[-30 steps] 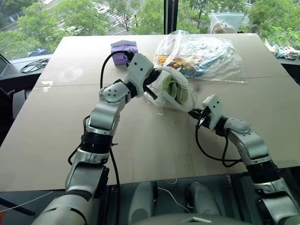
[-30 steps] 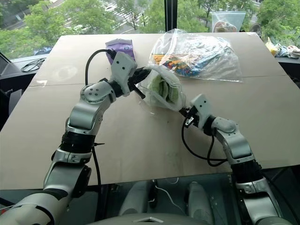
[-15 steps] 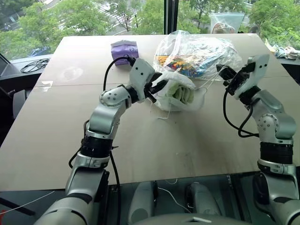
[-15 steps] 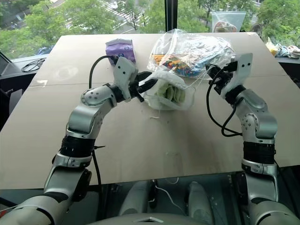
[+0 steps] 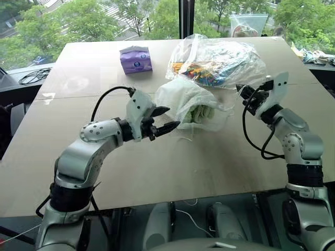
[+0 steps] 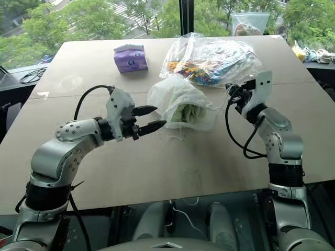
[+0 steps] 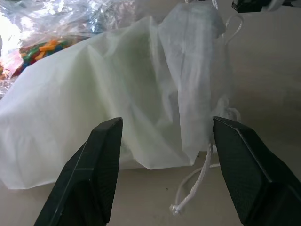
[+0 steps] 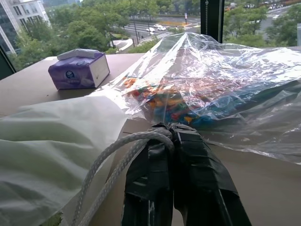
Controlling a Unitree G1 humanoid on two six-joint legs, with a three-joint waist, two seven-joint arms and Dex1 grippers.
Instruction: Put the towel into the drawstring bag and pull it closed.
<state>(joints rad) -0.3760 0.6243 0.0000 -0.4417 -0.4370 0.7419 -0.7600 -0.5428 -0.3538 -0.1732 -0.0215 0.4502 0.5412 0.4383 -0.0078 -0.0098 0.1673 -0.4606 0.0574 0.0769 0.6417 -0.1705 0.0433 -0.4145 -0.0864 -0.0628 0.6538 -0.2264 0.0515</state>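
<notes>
While I'm looking down from the head cam, the drawstring bag sits mid-table with the green towel inside, and my left gripper hangs released just beside it. Left wrist cam: spread fingers frame the bag. Right wrist cam: right gripper clenched on the white drawstring.

I can see just a bit of the small light-green fluffy towel through the thin white see-through drawstring bag. The rest is hidden. The tabletop's near edge is in view.
</notes>
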